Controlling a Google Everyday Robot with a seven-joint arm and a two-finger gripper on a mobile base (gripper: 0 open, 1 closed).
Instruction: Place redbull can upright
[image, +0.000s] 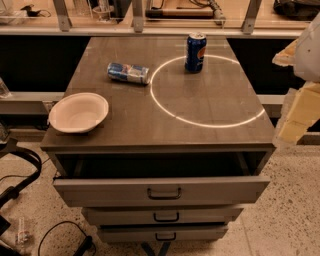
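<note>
The redbull can (128, 73) lies on its side on the grey cabinet top (165, 120), left of the middle, its long axis running left to right. It is slim, with light blue and silver panels. My gripper (299, 107) shows at the right edge of the view as pale yellowish blocks, off the cabinet's right side and far from the can. It holds nothing that I can see.
A dark blue Pepsi can (195, 52) stands upright at the back, on a bright ring of light (205, 122). A white bowl (79, 112) sits at the front left corner. The top drawer (162, 187) is pulled partly open. Cables lie on the floor at the left.
</note>
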